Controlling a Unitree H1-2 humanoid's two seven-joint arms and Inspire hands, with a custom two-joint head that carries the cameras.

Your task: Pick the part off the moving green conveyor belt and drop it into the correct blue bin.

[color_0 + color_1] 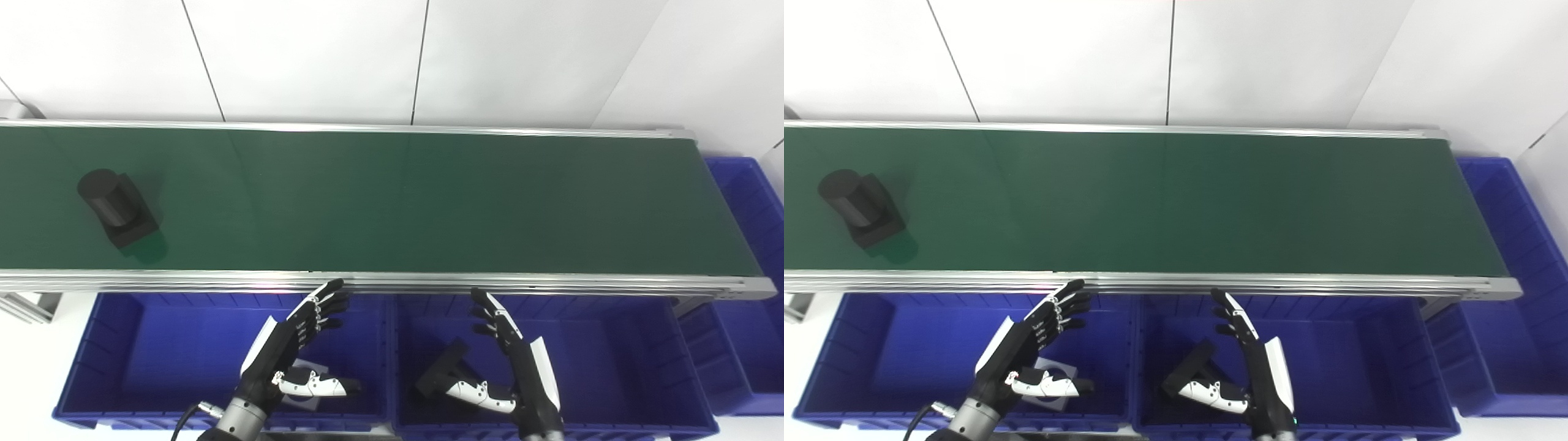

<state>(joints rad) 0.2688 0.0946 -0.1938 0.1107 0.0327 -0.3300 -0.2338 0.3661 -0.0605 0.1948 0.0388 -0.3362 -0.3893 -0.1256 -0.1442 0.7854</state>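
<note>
Nearest, two robot hands hover over blue bins, fingers spread and holding nothing. The left hand [294, 343] hangs above the left blue bin [122, 367], where a pale part lies under its thumb. The right hand [511, 355] hangs above the middle blue bin [612, 367], beside a black part [444, 370] already inside. Just beyond the fingertips runs the green conveyor belt [398, 202]. The black cylindrical part on a block base [116, 208] rides far to the left of both hands. This looks like the waiting step; next, likely the left hand must reach over the rail and close around it.

bright even light | soft shadows | wall near-overexposed | mild softness | edges slightly bowed
</note>
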